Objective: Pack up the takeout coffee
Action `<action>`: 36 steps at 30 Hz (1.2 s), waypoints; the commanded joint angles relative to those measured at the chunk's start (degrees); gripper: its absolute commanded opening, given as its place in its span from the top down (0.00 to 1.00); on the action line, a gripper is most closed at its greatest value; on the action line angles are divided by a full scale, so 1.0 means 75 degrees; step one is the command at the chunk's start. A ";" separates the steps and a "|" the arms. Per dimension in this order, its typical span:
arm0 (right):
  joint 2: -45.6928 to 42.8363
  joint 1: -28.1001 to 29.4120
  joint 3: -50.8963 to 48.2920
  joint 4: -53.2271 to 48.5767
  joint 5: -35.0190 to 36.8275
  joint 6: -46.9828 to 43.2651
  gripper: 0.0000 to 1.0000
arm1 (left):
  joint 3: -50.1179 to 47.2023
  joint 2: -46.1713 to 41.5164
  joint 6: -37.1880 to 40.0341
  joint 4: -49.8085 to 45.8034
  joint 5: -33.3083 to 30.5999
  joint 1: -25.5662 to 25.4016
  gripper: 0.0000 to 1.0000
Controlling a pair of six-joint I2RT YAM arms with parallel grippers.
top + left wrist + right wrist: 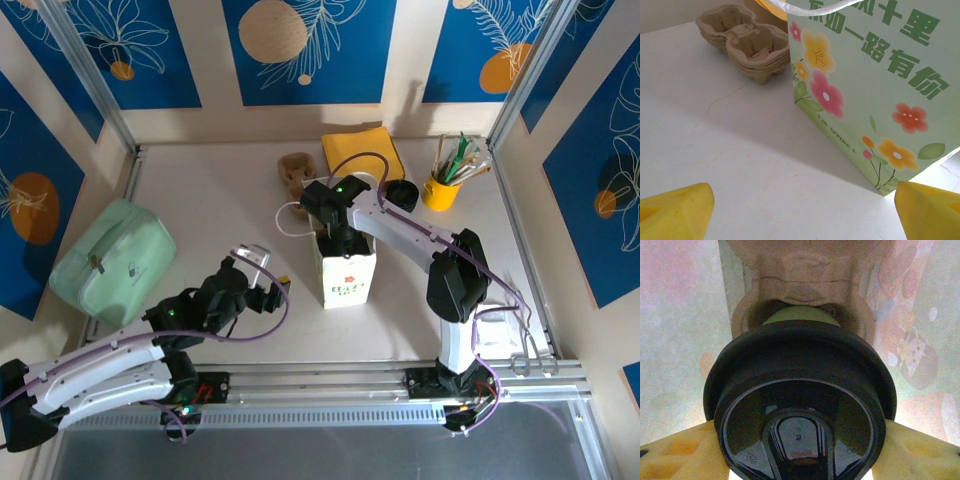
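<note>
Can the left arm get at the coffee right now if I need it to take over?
Probably not. The takeout coffee is down inside the paper bag, held by the right gripper, whose arm occupies the bag's open top. The left gripper, open, faces the bag's outer side wall.
</note>
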 commanded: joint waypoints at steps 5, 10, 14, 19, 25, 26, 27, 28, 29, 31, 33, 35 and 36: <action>0.0191 0.0057 -0.0108 0.0038 -0.0314 0.0097 0.39 | -0.0044 -0.0076 -0.0023 -0.0029 -0.0100 -0.0042 0.07; 0.0182 0.0045 -0.0108 0.0038 -0.0292 0.0086 0.39 | -0.0053 -0.0072 -0.0024 -0.0019 -0.0094 -0.0045 0.07; 0.0180 0.0033 -0.0062 0.0038 -0.0279 0.0086 0.39 | -0.0059 -0.0070 -0.0031 -0.0013 -0.0098 -0.0045 0.07; 0.0227 -0.0024 -0.0003 0.0031 -0.0291 0.0045 0.39 | -0.0059 -0.0062 -0.0031 -0.0008 -0.0090 -0.0045 0.07; 0.0336 -0.0139 0.0056 0.0014 -0.0361 -0.0025 0.38 | -0.0058 -0.0050 -0.0031 0.0004 -0.0085 -0.0045 0.07; 0.0366 -0.0149 0.0056 0.0014 -0.0390 -0.0053 0.38 | -0.0065 -0.0050 -0.0032 0.0017 -0.0089 -0.0042 0.07; 0.0396 -0.0166 0.0074 0.0014 -0.0417 -0.0059 0.38 | -0.0059 -0.0039 -0.0031 0.0016 -0.0087 -0.0045 0.07; 0.0430 -0.0187 0.0088 0.0003 -0.0431 -0.0088 0.38 | -0.0059 -0.0039 -0.0037 0.0018 -0.0083 -0.0044 0.07; 0.0459 -0.0201 0.0091 0.0003 -0.0440 -0.0101 0.38 | -0.0071 -0.0038 -0.0032 0.0028 -0.0082 -0.0045 0.07; 0.0510 -0.0230 0.0111 0.0023 -0.0466 -0.0118 0.38 | -0.0060 -0.0032 -0.0031 0.0039 -0.0069 -0.0045 0.07; 0.0555 -0.0245 0.0123 0.0047 -0.0478 -0.0137 0.38 | -0.0059 -0.0018 -0.0031 0.0040 -0.0057 -0.0045 0.07; 0.0580 -0.0271 0.0115 0.0084 -0.0513 -0.0145 0.38 | -0.0042 -0.0015 -0.0041 0.0019 -0.0065 -0.0045 0.07; 0.0612 -0.0283 0.0135 0.0073 -0.0514 -0.0150 0.38 | -0.0052 -0.0017 -0.0043 0.0014 -0.0062 -0.0039 0.07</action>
